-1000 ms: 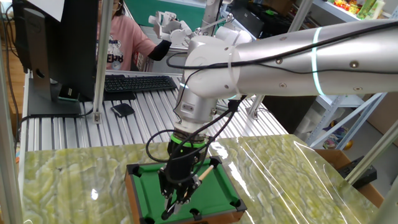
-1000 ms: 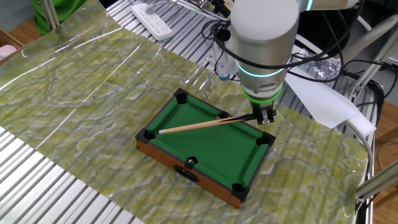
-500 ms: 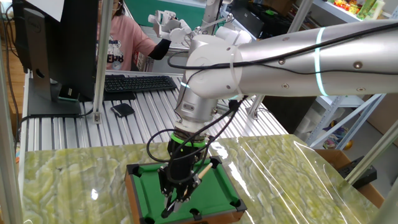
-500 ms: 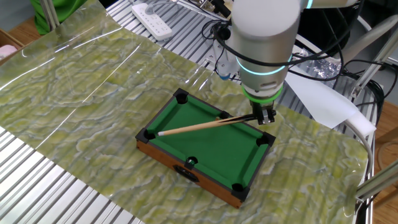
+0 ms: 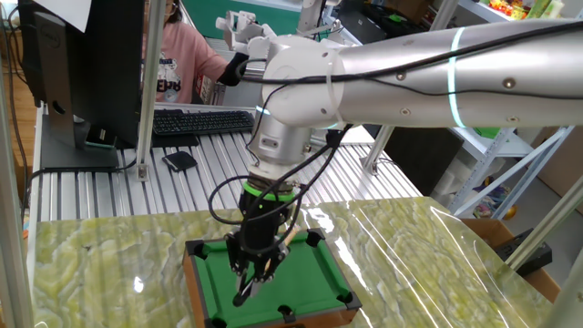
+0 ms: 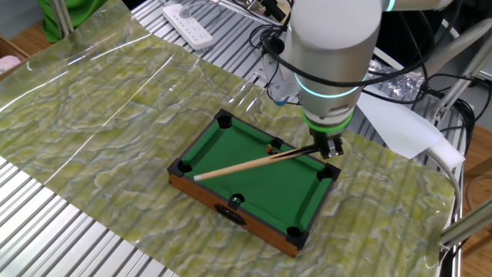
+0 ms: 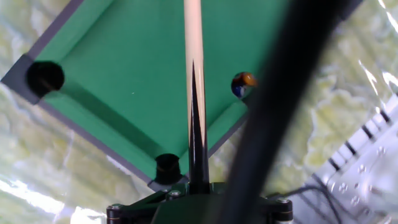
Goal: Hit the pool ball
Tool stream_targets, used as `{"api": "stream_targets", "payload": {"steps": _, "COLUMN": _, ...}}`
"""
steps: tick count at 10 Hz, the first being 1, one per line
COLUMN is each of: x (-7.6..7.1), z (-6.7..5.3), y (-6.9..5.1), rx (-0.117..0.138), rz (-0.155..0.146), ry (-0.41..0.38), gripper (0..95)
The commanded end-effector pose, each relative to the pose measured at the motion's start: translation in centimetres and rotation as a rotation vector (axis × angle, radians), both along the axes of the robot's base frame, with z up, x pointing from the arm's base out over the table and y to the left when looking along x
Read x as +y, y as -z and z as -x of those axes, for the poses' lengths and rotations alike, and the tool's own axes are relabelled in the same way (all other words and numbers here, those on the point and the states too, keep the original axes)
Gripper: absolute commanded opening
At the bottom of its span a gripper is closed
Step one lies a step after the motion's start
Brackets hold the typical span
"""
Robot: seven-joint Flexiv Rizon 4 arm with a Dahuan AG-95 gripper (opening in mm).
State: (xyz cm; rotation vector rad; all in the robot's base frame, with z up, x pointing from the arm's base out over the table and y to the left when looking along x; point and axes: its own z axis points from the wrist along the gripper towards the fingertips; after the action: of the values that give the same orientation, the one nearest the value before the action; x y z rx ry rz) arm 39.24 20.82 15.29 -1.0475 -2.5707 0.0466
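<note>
The pool ball is a tiny glossy ball, blue and orange in the hand view. It lies on the green felt against the rail, just right of the cue. In the other fixed view it shows as a small dot by the far long rail, right beside the cue shaft. My gripper is shut on the black end of the tan cue stick, which slants across the miniature pool table. The gripper hangs over the table in one fixed view and hides the ball there. The cue runs straight up the hand view from the gripper.
Black pocket holes sit at the corners and at a side rail. The table stands on a green marbled mat. A keyboard, a monitor and a seated person are behind. A thick black cable crosses the hand view.
The arm has shifted and turned. The cue's far tip has swung towards the near long rail. The ball now shows as a brownish dot just beside the cue shaft.
</note>
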Motion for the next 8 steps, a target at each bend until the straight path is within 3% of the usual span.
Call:
{"api": "stream_targets", "payload": {"steps": 1, "x": 0.03, "z": -0.03, "y": -0.05, "rx": -0.019, "rz": -0.012, "ry": -0.128, "gripper": 0.0}}
{"api": "stream_targets", "payload": {"steps": 3, "x": 0.09, "z": 0.03, "y": -0.1, "rx": -0.058, "rz": 0.001, "ry": -0.195, "gripper": 0.0}}
{"api": "stream_targets", "payload": {"steps": 6, "x": 0.21, "z": 0.19, "y": -0.17, "rx": -0.109, "rz": 0.006, "ry": -0.22, "gripper": 0.0}}
{"api": "stream_targets", "payload": {"steps": 8, "x": 0.22, "z": 0.43, "y": 0.01, "rx": -0.116, "rz": 0.016, "ry": -0.218, "gripper": 0.0}}
